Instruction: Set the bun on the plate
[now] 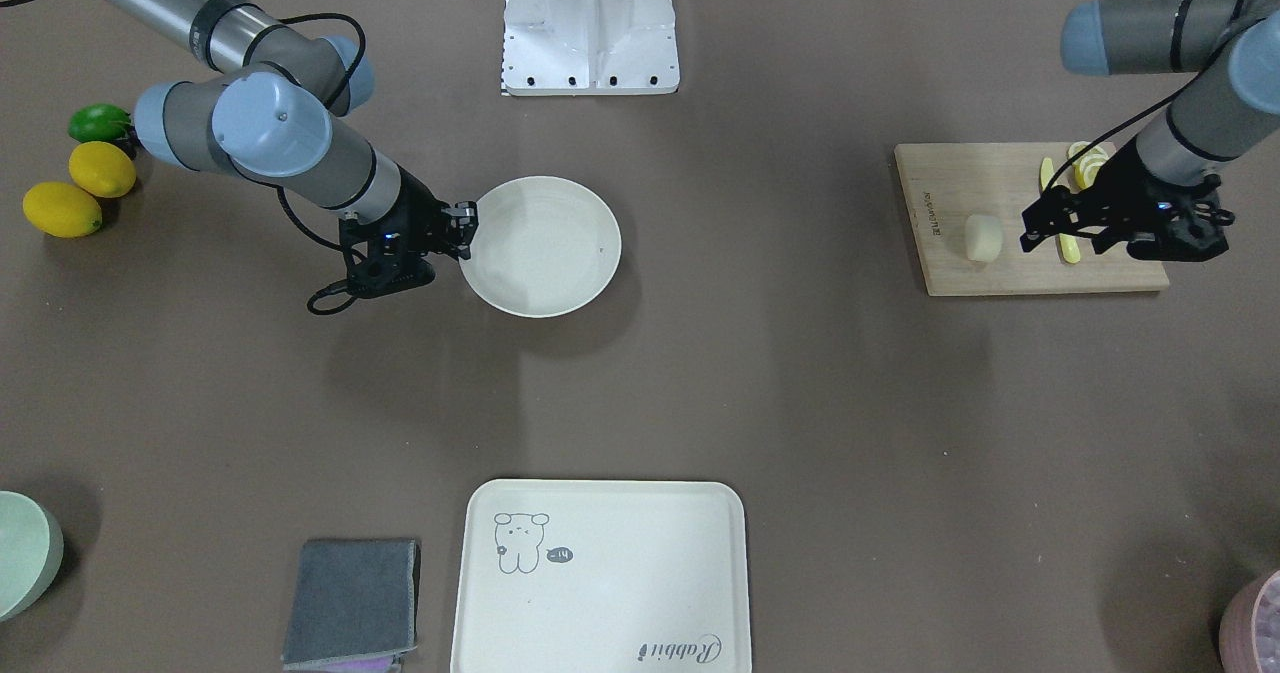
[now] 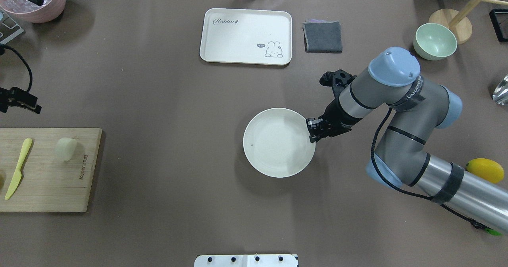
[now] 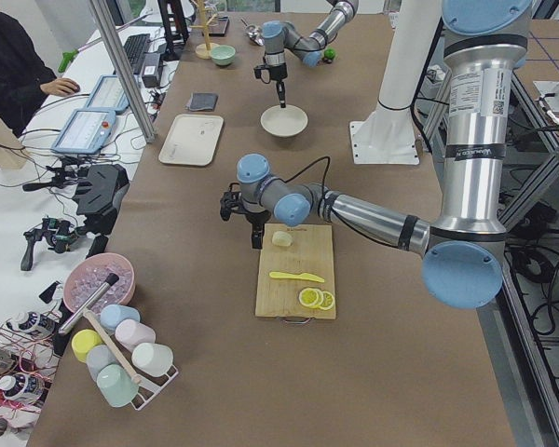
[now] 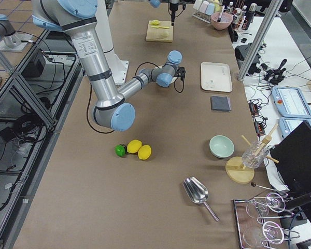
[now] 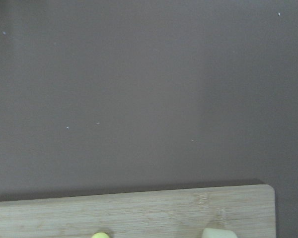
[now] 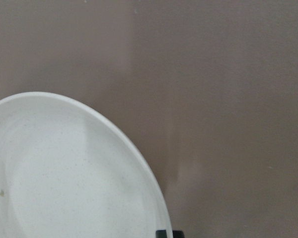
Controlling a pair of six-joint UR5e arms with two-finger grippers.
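- the bun [image 2: 65, 148] stood on a wooden cutting board [image 2: 51, 187] at the table's left end. in the overhead view it was at about 9 o'clock from the plate [image 2: 279, 143] and well apart from it.
- brown table top [image 2: 166, 148] lay between the board and the plate.
- a yellow knife [image 2: 16, 174] lay on the same board at the bun's 8 o'clock, apart from it. lemon slices [image 1: 1090, 163] sat at a corner of the board.
- the left gripper [image 1: 1030, 233] hung near the bun, at its 3 o'clock in the front-facing view, not touching it. its fingers were apart.
- the right gripper [image 2: 311, 131] was at the plate's rim, at 3 o'clock overhead. its wrist view showed a dark fingertip [image 6: 168, 233] right at the rim. i could not tell whether the fingers were clamped on the rim.
- around the plate, overhead, were:
  - a rabbit tray [image 2: 246, 37] at about 12 o'clock
  - a grey cloth [image 2: 323, 37] at 1 o'clock
  - a green bowl [image 2: 435, 41] at 2 o'clock
  - a lemon [image 2: 484, 170] at 3 o'clock, beyond the right arm
  - a pink bowl [image 2: 35, 1] at 10 o'clock, in the far corner
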